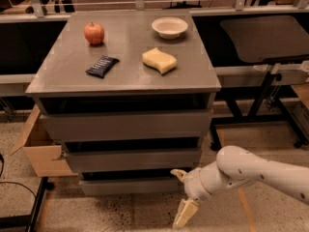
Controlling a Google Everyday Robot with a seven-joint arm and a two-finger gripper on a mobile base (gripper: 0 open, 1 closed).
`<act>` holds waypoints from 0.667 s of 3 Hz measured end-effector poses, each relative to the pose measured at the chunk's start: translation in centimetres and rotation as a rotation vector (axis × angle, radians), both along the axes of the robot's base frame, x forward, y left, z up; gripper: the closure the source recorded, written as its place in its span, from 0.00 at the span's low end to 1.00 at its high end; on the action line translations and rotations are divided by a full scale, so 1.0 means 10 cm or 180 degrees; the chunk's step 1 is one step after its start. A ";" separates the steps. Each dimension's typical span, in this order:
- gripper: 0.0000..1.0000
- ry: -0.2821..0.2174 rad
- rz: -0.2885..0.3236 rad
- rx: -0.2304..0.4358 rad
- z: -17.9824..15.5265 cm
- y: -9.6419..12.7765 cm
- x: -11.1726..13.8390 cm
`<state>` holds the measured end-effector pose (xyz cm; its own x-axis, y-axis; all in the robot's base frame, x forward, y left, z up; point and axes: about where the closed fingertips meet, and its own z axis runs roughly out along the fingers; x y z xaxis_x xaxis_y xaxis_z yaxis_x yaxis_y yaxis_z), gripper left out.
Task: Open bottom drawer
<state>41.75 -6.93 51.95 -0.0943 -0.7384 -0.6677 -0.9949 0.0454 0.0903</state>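
The bottom drawer (128, 186) is the narrowest, lowest grey front of the three under the grey cabinet top (120, 76). Its flat front sits a little set back, with a dark gap above it. My gripper (182, 197) is low at the drawer's right end, in front of it. One cream finger (179, 174) points up toward the drawer's top right corner and the other (185, 213) hangs down near the floor, so the jaws stand wide apart with nothing between them. The white arm (256, 170) comes in from the right.
On the cabinet top lie a red apple (94, 33), a dark snack bar (102, 65), a yellow sponge (159, 60) and a white bowl (169, 27). A cardboard box (41, 149) sits on the floor at the left. A dark table with metal legs (263, 45) stands at the right.
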 end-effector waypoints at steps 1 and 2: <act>0.00 0.0118 0.0036 0.0182 -0.72 0.27 -0.08; 0.00 0.0118 0.0036 0.0182 -0.72 0.27 -0.08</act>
<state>40.97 -4.26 44.74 -0.1117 -0.7003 -0.7051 -0.9912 0.0278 0.1294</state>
